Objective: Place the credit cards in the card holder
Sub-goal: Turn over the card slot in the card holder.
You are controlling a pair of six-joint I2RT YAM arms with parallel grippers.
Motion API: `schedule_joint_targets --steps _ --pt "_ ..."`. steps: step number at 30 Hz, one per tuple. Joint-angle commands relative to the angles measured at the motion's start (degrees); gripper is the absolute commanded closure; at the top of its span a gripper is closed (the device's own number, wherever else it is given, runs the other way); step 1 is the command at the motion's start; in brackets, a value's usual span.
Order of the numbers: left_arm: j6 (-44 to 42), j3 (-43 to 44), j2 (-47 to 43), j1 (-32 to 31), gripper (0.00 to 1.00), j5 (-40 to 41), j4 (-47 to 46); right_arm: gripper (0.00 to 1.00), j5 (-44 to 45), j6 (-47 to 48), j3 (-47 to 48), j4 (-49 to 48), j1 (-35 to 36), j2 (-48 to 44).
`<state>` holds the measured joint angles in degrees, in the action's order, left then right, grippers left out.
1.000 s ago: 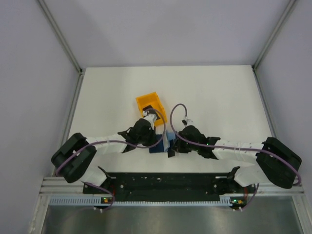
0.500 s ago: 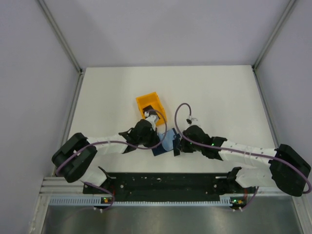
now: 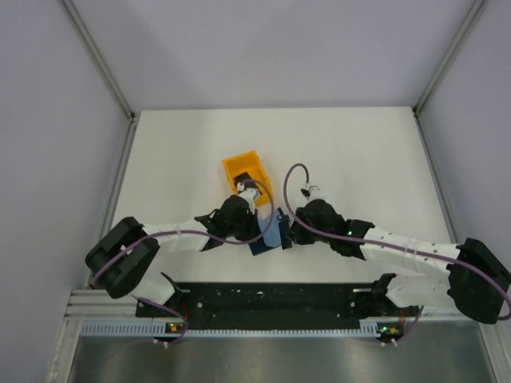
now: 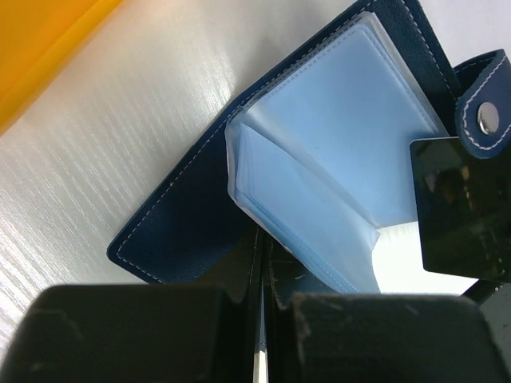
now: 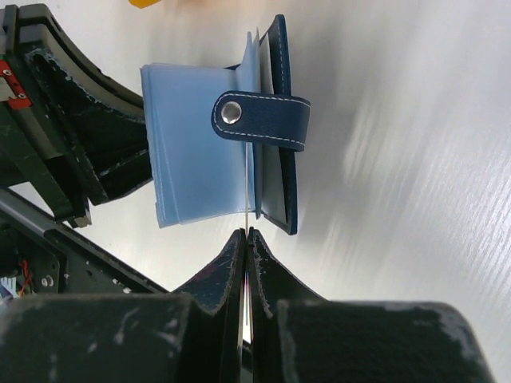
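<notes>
The card holder (image 3: 267, 236) stands open near the table's front middle: navy cover (image 4: 184, 227), light blue plastic sleeves (image 4: 343, 120), snap strap (image 5: 263, 128). My left gripper (image 3: 252, 225) is shut (image 4: 262, 267) on the holder's lower edge and holds it. My right gripper (image 3: 289, 233) is shut (image 5: 247, 236) on a black credit card (image 4: 459, 207). In the right wrist view the card (image 5: 246, 214) shows edge-on, its tip in front of the sleeves, by the snap strap. The other card is out of view.
An orange plastic bin (image 3: 244, 172) stands just behind the left gripper, its corner showing in the left wrist view (image 4: 48, 40). White table (image 3: 359, 159) spreads to the right and back. Grey walls stand on both sides.
My right gripper has risen with the card, up to the holder's open sleeves. The holder has tilted slightly. My left gripper has stayed on the holder.
</notes>
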<state>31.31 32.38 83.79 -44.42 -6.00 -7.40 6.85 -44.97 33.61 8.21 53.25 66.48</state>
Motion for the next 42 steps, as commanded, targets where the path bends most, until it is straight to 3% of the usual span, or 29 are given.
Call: schedule_joint_targets --steps 1,8,30,42 --pt "-1.43 1.54 0.23 -0.31 1.00 -0.06 -0.25 1.00 -0.96 3.04 4.18 -2.93 0.71 2.94" --pt "-1.95 1.99 -0.47 -0.31 1.00 0.55 1.33 1.00 2.19 3.40 8.67 -0.75 0.71 11.91" --pt "-3.36 3.91 -12.42 -0.31 1.00 5.47 10.73 1.00 4.84 -0.38 9.02 2.08 0.71 18.60" --pt "-4.15 8.31 -9.44 -0.31 1.00 3.72 3.71 1.00 4.57 -0.56 8.06 0.67 0.71 18.60"
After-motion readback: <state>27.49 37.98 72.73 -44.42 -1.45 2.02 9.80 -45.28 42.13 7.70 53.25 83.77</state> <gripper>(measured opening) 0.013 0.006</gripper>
